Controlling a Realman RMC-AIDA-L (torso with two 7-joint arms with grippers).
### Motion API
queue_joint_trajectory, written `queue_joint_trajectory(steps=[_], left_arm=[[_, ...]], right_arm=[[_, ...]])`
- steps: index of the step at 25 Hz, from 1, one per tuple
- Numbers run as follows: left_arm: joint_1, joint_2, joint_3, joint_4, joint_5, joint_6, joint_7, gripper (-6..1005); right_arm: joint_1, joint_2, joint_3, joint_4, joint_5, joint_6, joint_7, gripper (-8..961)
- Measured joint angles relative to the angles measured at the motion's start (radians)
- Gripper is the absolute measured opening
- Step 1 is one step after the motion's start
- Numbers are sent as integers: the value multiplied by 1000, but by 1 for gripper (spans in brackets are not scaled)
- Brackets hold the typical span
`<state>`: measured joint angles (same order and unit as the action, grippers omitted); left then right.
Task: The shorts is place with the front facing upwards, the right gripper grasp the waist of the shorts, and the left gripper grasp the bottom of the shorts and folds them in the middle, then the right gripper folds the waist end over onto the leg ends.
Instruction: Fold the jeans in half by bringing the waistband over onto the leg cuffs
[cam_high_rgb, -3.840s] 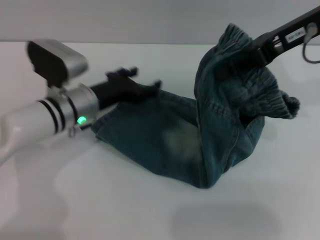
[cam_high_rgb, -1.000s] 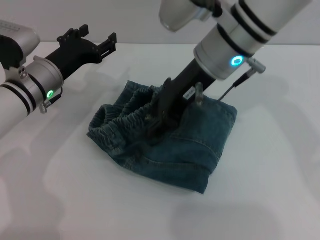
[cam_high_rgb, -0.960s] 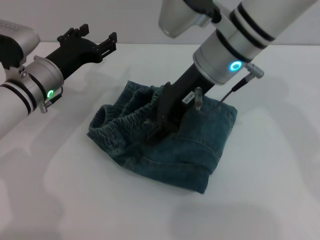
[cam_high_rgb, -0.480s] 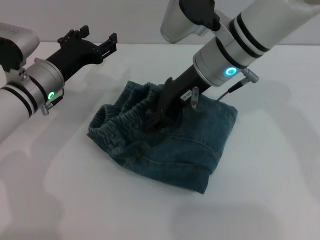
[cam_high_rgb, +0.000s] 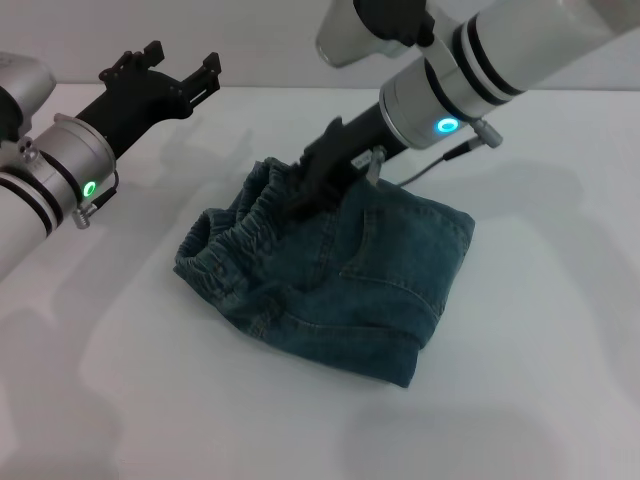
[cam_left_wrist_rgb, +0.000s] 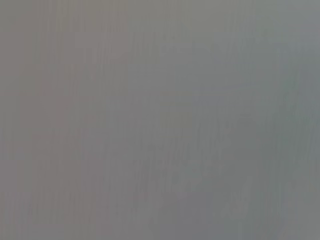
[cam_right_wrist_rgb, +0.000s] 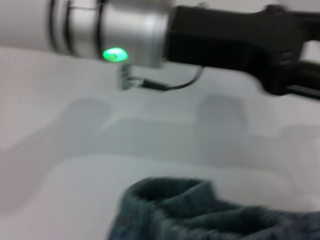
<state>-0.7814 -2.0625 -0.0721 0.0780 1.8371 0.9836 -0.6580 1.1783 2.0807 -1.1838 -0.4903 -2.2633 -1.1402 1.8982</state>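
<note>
Head view: the long black right gripper (cam_high_rgb: 305, 190) has lifted off the blue-green washed denim shorts (cam_high_rgb: 330, 280) since half a second ago and now hangs over the far edge of the bundle.
Its fingers: whether they are apart or together cannot be made out from here.
Left side: the black two-fingered left gripper (cam_high_rgb: 160, 75) has drawn back a little farther, well apart from the denim, fingers spread and holding nothing.
Meaning: looks like the last fold is laid and both arms are letting go.
Shorts now: a compact folded packet on the plain white table (cam_high_rgb: 540, 400), ruffled elastic waistband (cam_high_rgb: 225, 255) bunched on top towards the left gripper, stitched pocket seams showing, fold edge nearest the camera.
Right wrist view: waistband ruffles low, left arm beyond.
</note>
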Motion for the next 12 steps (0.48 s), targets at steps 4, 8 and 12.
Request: queue_joint_trajectory(steps=[4,8,12], left_arm=[[3,1,1,7,-1,9,-7,794],[8,6,15,16,3,34,-43,793],[18,11,83,61,8,77,-143,792]], right_arm=[[-19,-1,4,-11,41,75,-8,492],[-111,-10,20,-120,120,75,-8,492],[-225,-13,156,-238,143,37,-1,492]])
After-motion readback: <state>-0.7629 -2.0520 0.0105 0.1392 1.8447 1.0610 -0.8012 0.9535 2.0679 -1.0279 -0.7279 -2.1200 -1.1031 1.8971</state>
